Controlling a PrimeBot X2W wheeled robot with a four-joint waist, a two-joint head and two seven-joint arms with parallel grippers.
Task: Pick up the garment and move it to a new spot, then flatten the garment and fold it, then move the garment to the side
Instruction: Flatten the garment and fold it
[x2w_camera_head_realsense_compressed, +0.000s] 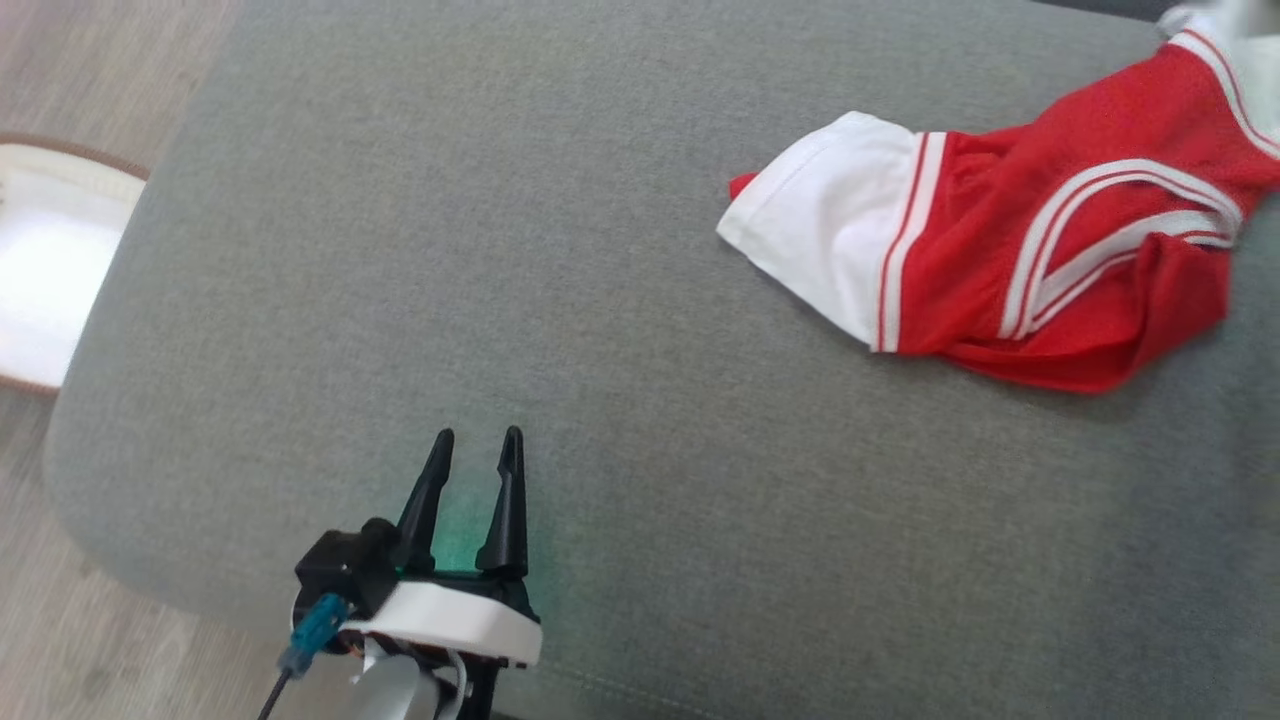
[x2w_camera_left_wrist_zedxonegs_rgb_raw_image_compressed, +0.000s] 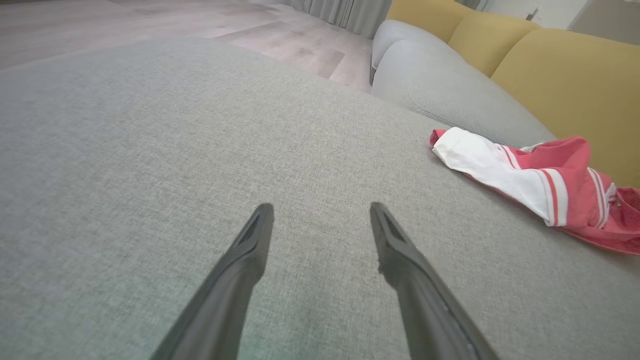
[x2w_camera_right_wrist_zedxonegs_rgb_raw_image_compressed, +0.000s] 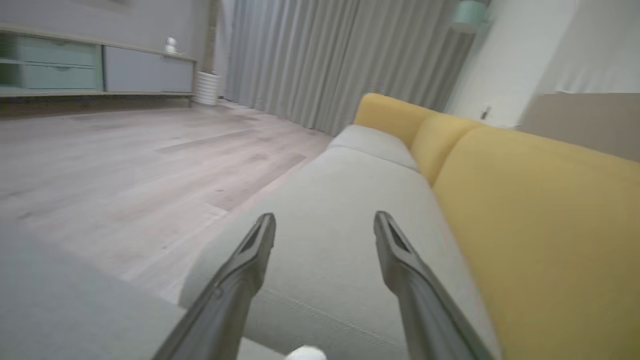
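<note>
- The left gripper (x2w_camera_head_realsense_compressed: 478, 434) has its two dark fingers spread wide with nothing between them. In the left wrist view only bare grey fabric shows in the gap.
- It hovers low over the near edge of the grey seat cushion (x2w_camera_head_realsense_compressed: 500, 250), at the lower left of the head view, fingers pointing across the seat.
- The right gripper (x2w_camera_right_wrist_zedxonegs_rgb_raw_image_compressed: 325, 216) is also spread wide and holds nothing. Its own camera looks along the sofa, past a further grey seat and beside the yellow back cushions (x2w_camera_right_wrist_zedxonegs_rgb_raw_image_compressed: 550, 225).
- The red-and-white sports garment (x2w_camera_head_realsense_compressed: 1050, 260), possibly mesh shorts, lies crumpled at the far right of the cushion. Its white-banded end points toward the middle of the seat, well apart from the left gripper.
- In the left wrist view the garment sits up against the base of the yellow back.
- Wooden floor (x2w_camera_head_realsense_compressed: 80, 60) borders the cushion on the left.
- Progress, as I judge it: nothing is done yet. The garment is bunched, unfolded and ungripped.
- What is left is the whole task: reach and grasp it, carry it to a new spot, flatten, fold, then move it aside.
</note>
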